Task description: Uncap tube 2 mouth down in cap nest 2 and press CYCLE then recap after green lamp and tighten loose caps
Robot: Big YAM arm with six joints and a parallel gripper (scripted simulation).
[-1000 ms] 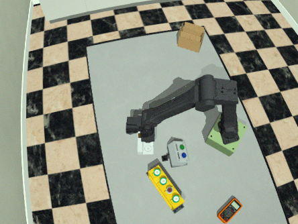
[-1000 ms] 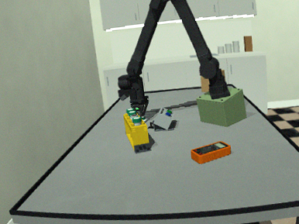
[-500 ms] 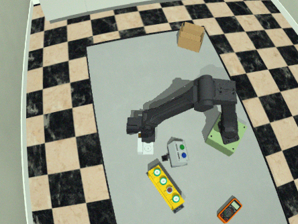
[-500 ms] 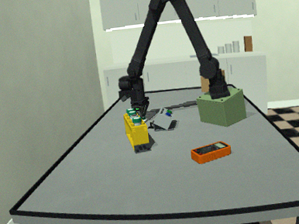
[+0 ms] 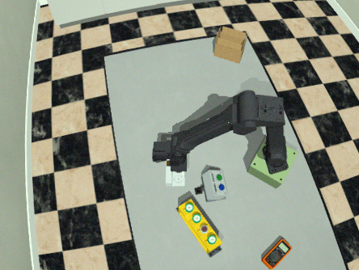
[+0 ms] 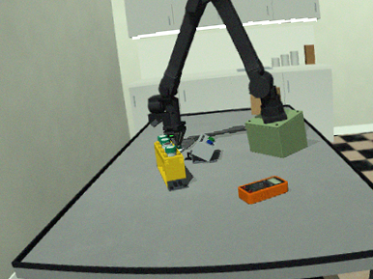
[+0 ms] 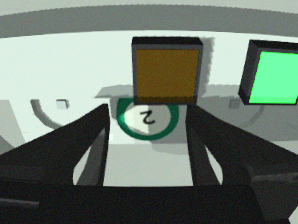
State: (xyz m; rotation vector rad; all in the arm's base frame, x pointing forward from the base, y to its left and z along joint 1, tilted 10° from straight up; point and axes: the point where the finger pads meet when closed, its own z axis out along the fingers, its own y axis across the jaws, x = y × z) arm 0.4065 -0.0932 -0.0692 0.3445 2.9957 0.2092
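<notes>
The cap of tube 2 [image 7: 148, 131], green-rimmed and marked 2, sits in its nest in the white cap tray [image 5: 169, 180] [image 7: 65, 65]. My gripper [image 7: 147, 112] [image 6: 179, 143] is open, its fingers on either side of that cap with gaps showing. The amber lamp [image 7: 166, 75] is dark; the green lamp [image 7: 276, 77] is lit. In the yellow decapping station [image 5: 193, 225] [image 6: 174, 170], tube 2 [image 5: 204, 229] is uncapped. The caps of tube 1 [image 5: 212, 239], tube 3 [image 5: 196, 218] and tube 4 [image 5: 189, 207] are on; their tightness cannot be told.
The key housing [image 5: 210, 191] [image 6: 201, 148], with blue CYCLE key [image 5: 221, 187] and green READY key [image 5: 219, 177], stands between tray and arm base. A green block [image 5: 263, 171] [image 6: 274, 139] is under the base. An orange multimeter [image 5: 276, 254] [image 6: 264, 192] and a cardboard box [image 5: 230, 46] lie farther off.
</notes>
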